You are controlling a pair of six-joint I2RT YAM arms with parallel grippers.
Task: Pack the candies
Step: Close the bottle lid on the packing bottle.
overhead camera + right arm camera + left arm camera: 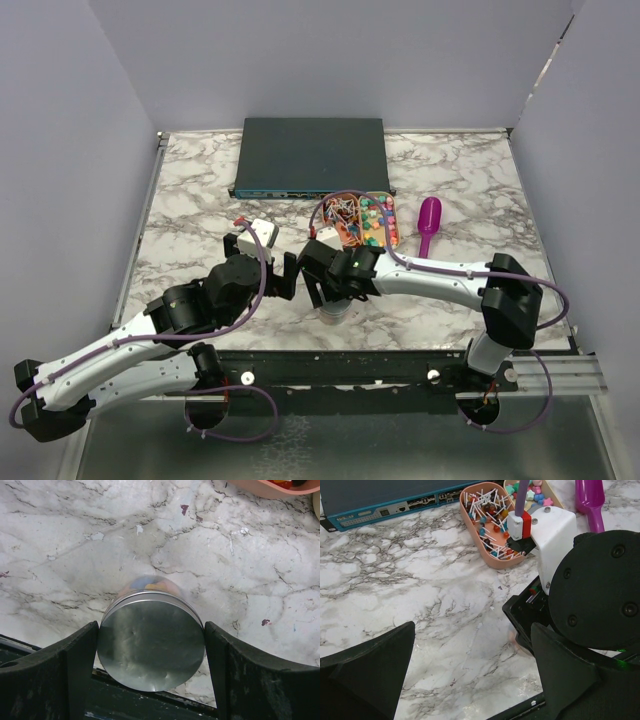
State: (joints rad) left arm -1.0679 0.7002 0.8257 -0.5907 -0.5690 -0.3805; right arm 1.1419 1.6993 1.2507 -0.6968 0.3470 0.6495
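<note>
Because the top view shows the right fingers point(322, 296) down around a small jar point(337, 312) just on the near side of the tray point(397, 228), the step in hand looks like closing or carrying off a filled jar. Most of the candies point(372, 214) lie loose in that tray, the purple scoop point(428, 222) lies just to its right, and the left fingers point(290, 272) hang to the tray's near left. From the left wrist, those fingers point(370, 675) are spread wide with only bare worktop point(420, 580) between them, the tray beyond. From the right wrist, the fingers point(75, 672) press both sides of the jar's metal lid point(151, 640), gripping it, and a blur of coloured sweets shows through the jar wall beneath. To do this well, I judge the grip wants to be centred and level, any lift or turn slow so the smooth lid cannot slip, and the path clear of the tray's rim.
</note>
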